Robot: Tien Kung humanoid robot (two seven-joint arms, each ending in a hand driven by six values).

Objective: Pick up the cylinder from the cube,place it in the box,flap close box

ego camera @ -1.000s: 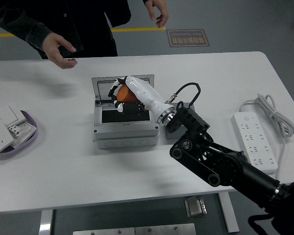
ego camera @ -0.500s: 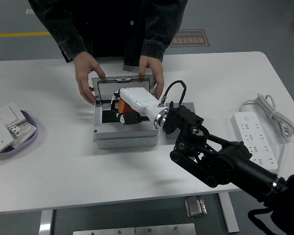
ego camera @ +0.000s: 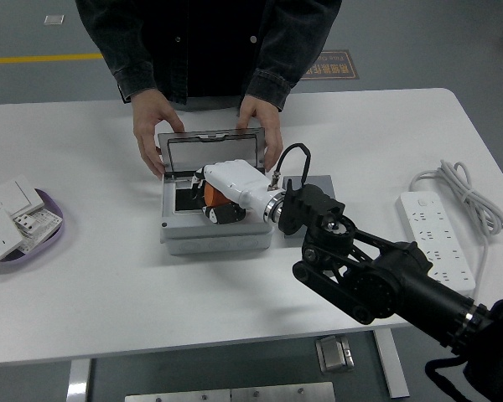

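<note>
The grey box (ego camera: pixel 218 237) sits mid-table with its lid (ego camera: pixel 211 152) raised. A person at the far side holds the lid's two sides, one hand (ego camera: pixel 152 127) on the left and the other hand (ego camera: pixel 263 126) on the right. My right hand (ego camera: pixel 215 203), in a white shell, reaches down into the box's black opening. Its fingers are curled around the orange cylinder (ego camera: pixel 210 192), which is mostly hidden under the hand. A grey cube (ego camera: pixel 318 183) shows just right of the box, behind my forearm. The left arm is out of view.
A white power strip (ego camera: pixel 437 231) with its coiled cable lies at the right. A purple tray (ego camera: pixel 38 239) with white switch panels (ego camera: pixel 8 203) sits at the left edge.
The person stepped up to the table and took hold of the lid with both hands. My right hand has lowered further into the box with the cylinder.
</note>
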